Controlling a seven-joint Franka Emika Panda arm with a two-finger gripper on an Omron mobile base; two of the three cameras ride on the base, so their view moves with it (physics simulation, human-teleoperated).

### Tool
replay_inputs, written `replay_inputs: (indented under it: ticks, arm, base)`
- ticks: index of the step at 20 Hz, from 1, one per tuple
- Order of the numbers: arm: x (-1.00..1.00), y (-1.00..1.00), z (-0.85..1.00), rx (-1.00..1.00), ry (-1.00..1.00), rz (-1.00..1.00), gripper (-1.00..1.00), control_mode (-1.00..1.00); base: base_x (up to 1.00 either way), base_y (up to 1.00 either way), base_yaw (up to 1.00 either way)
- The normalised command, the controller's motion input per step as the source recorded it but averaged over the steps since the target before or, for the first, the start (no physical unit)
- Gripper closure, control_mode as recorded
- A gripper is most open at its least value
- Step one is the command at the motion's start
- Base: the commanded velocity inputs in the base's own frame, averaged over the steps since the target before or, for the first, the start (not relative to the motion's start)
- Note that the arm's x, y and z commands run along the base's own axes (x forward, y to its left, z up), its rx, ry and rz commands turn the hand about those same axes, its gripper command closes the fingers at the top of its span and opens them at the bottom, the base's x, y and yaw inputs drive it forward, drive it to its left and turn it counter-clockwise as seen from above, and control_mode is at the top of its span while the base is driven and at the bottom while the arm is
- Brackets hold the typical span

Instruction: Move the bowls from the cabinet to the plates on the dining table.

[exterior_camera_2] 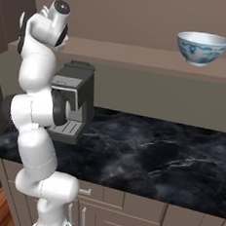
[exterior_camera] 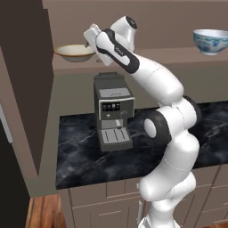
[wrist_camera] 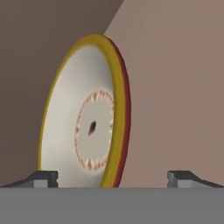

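A white robot arm rises from in front of a row of taupe lower cabinets (exterior_camera: pixel 107 196), reaching up over a black, white-veined marble counter (exterior_camera: pixel 84 156) where a grey coffee machine (exterior_camera: pixel 113 111) stands against the wall. Higher up, on the brown shelf of the cabinet (exterior_camera_2: pixel 140 56), the gripper (wrist_camera: pixel 112 177) is levelled at the wide shallow bowl (exterior_camera: pixel 75 52), cream inside and tan outside; its jaws stand wide apart, one fingertip to each side of the bowl's rim in the hand view, gripping nothing. Whether the fingers touch the bowl cannot be told. Farther along the same shelf, well apart to the right, the deeper white bowl with blue floral pattern (exterior_camera_2: pixel 202 48) sits upright.
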Motion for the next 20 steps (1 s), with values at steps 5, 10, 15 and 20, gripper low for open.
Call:
replay_inputs:
  ticks: [5,10,15,20]
  arm:
    - [-0.07,0.00,-0.62,-0.04,-0.06,-0.08,-1.00,-1.00]
    - [0.07,0.01,-0.62,-0.01,-0.02,-0.05,-1.00,-1.00]
    - [0.39,0.02,-0.53,0.01,0.03,-0.01,-1.00,-1.00]
    - [0.49,0.14,-0.62,0.01,0.08,0.00,-1.00,-1.00]
  base:
    - [0.00,0.00,0.00]
    - [0.00,0.00,0.00]
    - [0.00,0.00,0.00]
    - [0.00,0.00,0.00]
